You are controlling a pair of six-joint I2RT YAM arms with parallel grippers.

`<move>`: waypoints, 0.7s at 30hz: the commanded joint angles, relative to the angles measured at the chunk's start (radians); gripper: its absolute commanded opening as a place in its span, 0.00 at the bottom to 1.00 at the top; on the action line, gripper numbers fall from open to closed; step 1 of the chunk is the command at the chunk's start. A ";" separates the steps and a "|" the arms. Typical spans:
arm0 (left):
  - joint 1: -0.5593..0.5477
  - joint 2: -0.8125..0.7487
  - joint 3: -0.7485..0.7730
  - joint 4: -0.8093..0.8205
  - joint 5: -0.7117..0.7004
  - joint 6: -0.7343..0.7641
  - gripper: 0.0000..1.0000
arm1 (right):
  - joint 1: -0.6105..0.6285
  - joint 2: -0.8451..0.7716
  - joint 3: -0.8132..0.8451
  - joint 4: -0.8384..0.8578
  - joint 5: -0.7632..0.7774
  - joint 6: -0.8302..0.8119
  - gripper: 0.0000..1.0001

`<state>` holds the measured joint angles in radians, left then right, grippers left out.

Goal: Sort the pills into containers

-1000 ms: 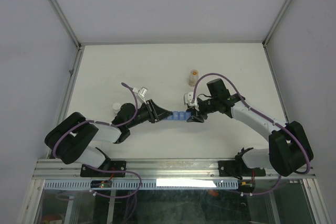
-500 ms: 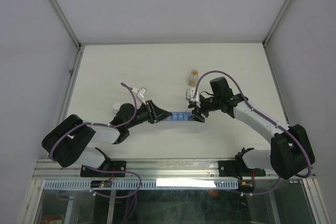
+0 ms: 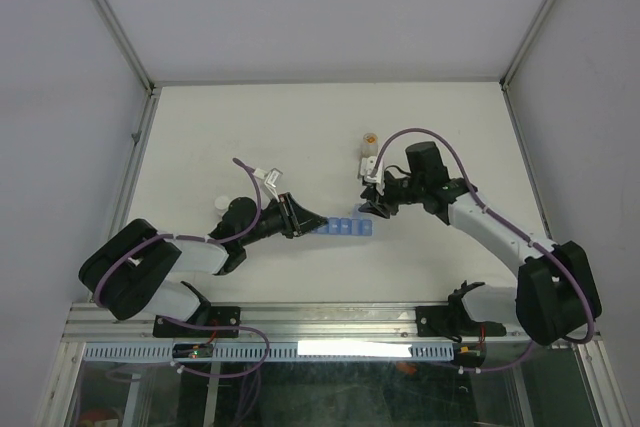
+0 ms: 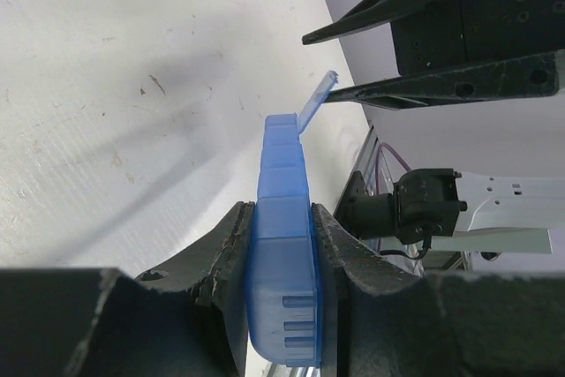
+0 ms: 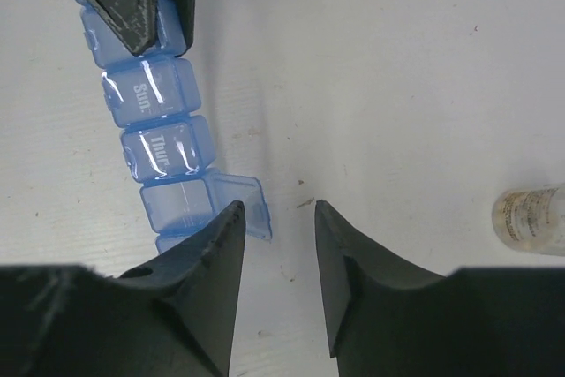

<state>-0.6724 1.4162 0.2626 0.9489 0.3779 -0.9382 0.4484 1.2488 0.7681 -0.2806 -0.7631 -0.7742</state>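
Leave the left pincer (image 3: pixel 303 219) clenched on the left end of the narrow translucent blue plastic strip of square compartments (image 3: pixel 345 226), held up above the white bench (image 3: pixel 250 127) about midway between the left and right edges and somewhat toward the near edge. Treat that grip as the anchor for everything else and avoid twisting or lifting it. Note the right pincer (image 5: pixel 278 214) released, fingers spread and grasping nothing, poised by the strip's right end, with one thin blue lid (image 5: pixel 237 200) there flipped up and the neighbouring lids, marked Thur and Sun, shut. Take the step in hand to be, probably, opening compartments ahead of filling. Approach the next shut lid from its free edge, catch only the lip with one fingertip, and pry gently upward rather than sideways, sparing the hinge and not dragging the strip out of the left grip. Mind the small clear bottle with orange-tan contents (image 5: pixel 530 215), sitting toward the far edge, apart from the strip yet near the right pincer, and steer well clear of knocking it. Count the pills (image 3: pixel 369 136) as inside that bottle, with none visible in any compartment or loose on the bench.
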 commanded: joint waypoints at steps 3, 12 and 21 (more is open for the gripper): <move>0.002 -0.039 0.014 0.030 0.035 0.024 0.00 | 0.017 0.052 0.021 0.066 0.075 0.051 0.37; 0.003 -0.028 0.015 0.026 0.024 0.054 0.00 | 0.056 0.115 0.042 0.051 0.111 0.061 0.37; 0.081 0.064 0.043 0.046 0.059 0.049 0.00 | -0.074 0.086 0.138 -0.125 -0.088 0.031 0.66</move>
<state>-0.6468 1.4300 0.2646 0.9131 0.3973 -0.8970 0.4538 1.3655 0.8116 -0.3149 -0.7204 -0.7197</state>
